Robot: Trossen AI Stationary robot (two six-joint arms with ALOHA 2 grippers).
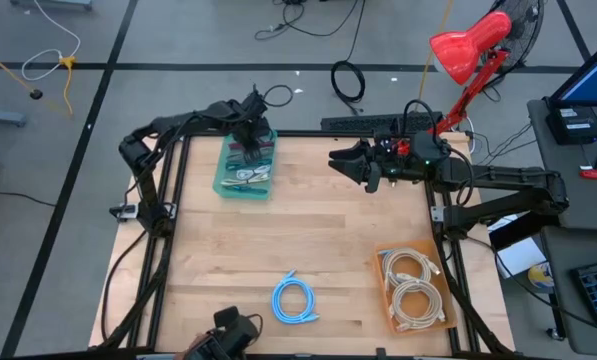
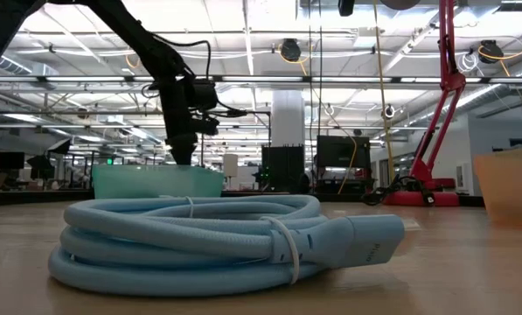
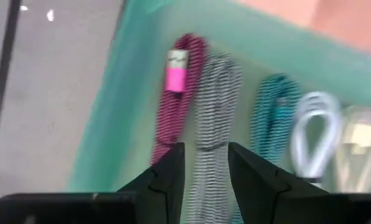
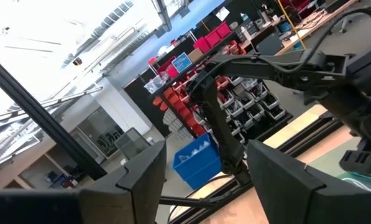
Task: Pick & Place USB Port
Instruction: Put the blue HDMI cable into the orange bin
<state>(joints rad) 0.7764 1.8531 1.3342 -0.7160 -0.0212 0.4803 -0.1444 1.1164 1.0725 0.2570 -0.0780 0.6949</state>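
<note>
We cannot make out the far end of the teal bin [image 1: 246,166] from above: the left gripper [image 1: 250,140] hangs over it and covers what lies there. Its wrist view looks down into the bin and shows five bundled cables side by side: pink [image 3: 176,106], striped grey [image 3: 211,102], teal [image 3: 273,118], white [image 3: 314,134], and a pale one [image 3: 362,140] cut off at the edge. The left fingers [image 3: 169,177] stand apart with the striped grey cable showing between them; we cannot tell if they touch it. From table height the bin [image 2: 157,182] hides its contents behind its wall.

The right gripper [image 1: 350,163] hovers over the table's far edge, well apart from the bin, jaws half open and empty.

One blue coiled cable [image 1: 293,299] lies near the front edge, alone on the wood; up close its connector [image 2: 361,241] points right. One orange tray [image 1: 383,283] at front right holds two beige coils [image 1: 413,285]. At table height only a corner of it [image 2: 508,185] shows.
</note>
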